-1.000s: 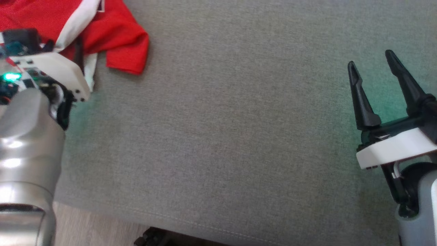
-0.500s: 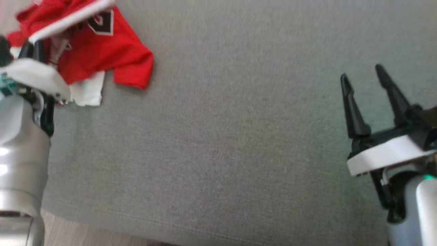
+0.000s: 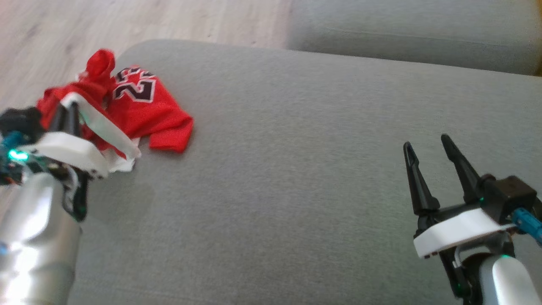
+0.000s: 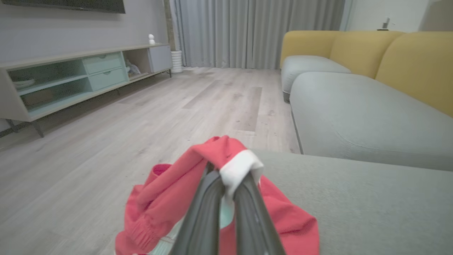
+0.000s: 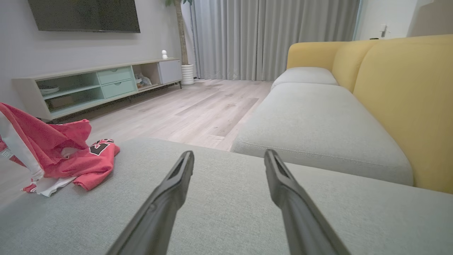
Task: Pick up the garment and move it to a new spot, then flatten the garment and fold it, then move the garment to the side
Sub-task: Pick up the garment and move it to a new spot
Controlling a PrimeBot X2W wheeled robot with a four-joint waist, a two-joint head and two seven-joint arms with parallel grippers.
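While left jaws clamp it, red garment (image 3: 146, 112) lies crumpled; right jaws apart.

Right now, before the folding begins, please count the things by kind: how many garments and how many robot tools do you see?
Garment: 1 (red, with white trim)
Tools: 2 (left tool shut on the garment, right tool open)
Total: 3

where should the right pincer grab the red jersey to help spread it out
Take the loose red corner of the jersey, lying flat on the grey cushion nearest the open right pincer. Come in low from the robot's right, sliding one finger under its edge. The left pincer is shut on the white-trimmed fold opposite, so this likely gives the widest spread.
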